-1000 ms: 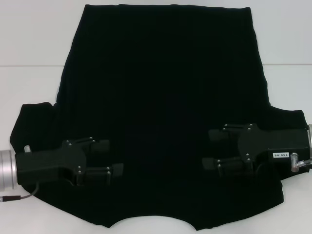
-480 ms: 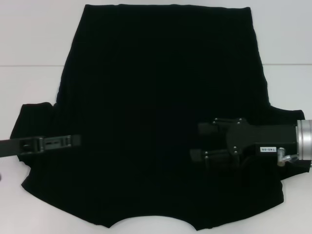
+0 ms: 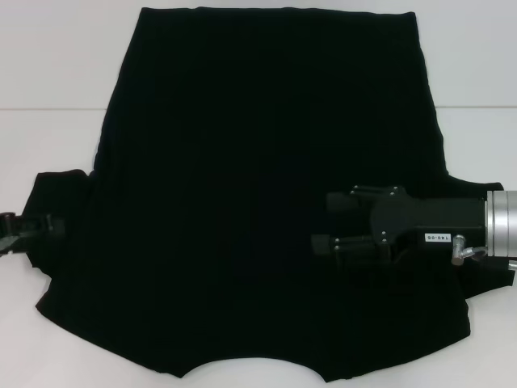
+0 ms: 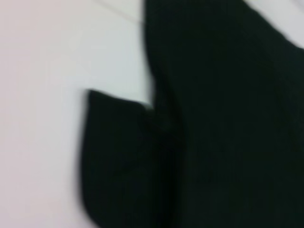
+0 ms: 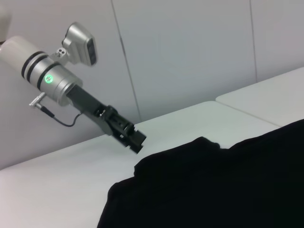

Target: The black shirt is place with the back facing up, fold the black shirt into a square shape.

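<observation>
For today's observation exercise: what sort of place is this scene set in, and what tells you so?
Probably a robotics lab or test bench: a bare white table, plain pale wall panels, and the black shirt spread flat between the left claw and right claw.

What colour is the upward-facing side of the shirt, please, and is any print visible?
Plain black shirt, no print visible; clearest in the head view.

1. I see a white table (image 3: 56, 73), with a thin seam line crossing it on both sides of the black shirt (image 3: 266, 162).
2. The shirt lies flat on the table, spread wide, plain side up.
3. One short sleeve (image 3: 56, 202) lies flat on the table, sticking out from the shirt's left side.
4. The shirt's hem lies at the far side.
</observation>
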Controlling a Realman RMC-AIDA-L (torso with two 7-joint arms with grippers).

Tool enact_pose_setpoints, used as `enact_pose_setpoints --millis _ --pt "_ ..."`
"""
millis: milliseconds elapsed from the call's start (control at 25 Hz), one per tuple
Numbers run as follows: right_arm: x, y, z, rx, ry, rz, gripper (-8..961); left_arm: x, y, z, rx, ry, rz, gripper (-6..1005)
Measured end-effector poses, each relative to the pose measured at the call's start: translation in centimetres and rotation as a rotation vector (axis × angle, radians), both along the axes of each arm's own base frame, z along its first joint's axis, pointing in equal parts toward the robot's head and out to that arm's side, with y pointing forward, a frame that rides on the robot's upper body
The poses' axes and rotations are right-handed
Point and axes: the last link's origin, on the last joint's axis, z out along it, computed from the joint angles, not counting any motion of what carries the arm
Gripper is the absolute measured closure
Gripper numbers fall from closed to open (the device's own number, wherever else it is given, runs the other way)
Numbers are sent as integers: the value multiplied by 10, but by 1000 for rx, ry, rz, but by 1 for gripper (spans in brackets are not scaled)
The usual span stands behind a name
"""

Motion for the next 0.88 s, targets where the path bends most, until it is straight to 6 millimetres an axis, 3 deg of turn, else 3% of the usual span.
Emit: enact_pose_setpoints --millis 320,880 --pt "3 2 5 26 13 -16 66 -10 10 -2 -6 59 105 140" --pt "3 4 10 37 21 -16 66 -13 17 -19 -46 73 126 140"
